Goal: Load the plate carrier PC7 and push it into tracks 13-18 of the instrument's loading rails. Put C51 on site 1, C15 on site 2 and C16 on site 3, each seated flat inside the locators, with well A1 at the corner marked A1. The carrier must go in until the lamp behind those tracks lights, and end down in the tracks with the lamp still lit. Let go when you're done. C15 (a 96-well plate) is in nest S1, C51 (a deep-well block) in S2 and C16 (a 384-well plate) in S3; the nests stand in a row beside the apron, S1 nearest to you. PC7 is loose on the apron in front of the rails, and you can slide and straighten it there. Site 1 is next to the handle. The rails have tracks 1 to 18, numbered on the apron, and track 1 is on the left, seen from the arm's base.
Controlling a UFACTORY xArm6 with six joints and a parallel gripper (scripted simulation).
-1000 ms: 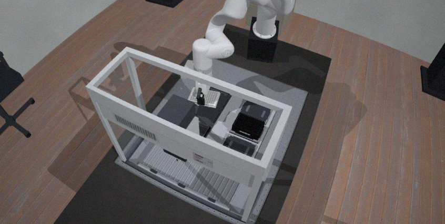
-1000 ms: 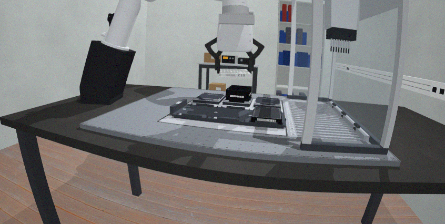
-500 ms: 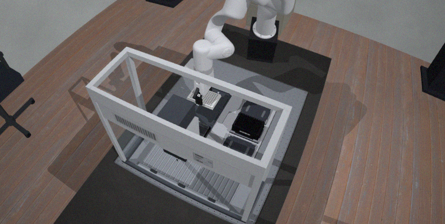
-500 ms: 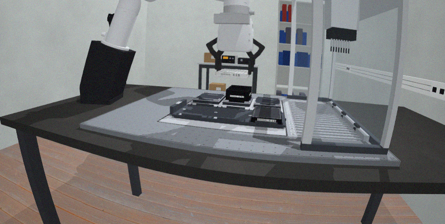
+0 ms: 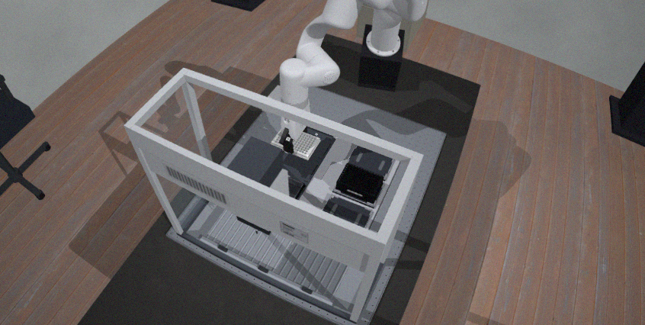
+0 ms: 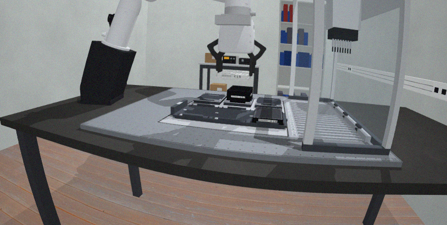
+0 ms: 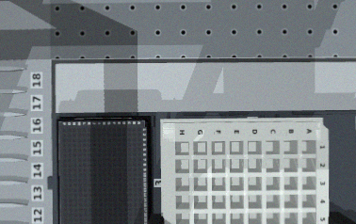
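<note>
My gripper (image 6: 234, 67) is shut on C15 (image 6: 234, 75), a pale 96-well plate, and holds it level well above the carrier PC7 (image 6: 224, 112). In the wrist view C15 (image 7: 245, 169) hangs over the carrier's middle site, with its column A and row 1 corner toward the A1 mark. C16 (image 7: 102, 169), a dark 384-well plate, lies on the carrier's site nearest the rails, beside the label 3; it also shows in the exterior view (image 6: 268, 114). C51 (image 6: 239, 93), a black deep-well block, stands in the middle nest. From above, the gripper (image 5: 287, 142) is under the frame's far beam.
The white instrument frame (image 5: 270, 165) spans the deck, and its pipetting head (image 6: 342, 13) hangs over the rails (image 6: 328, 123). The numbered track labels (image 7: 37, 151) run along the apron edge. The nests on either side of C51 (image 6: 209, 97) (image 6: 268, 101) are empty.
</note>
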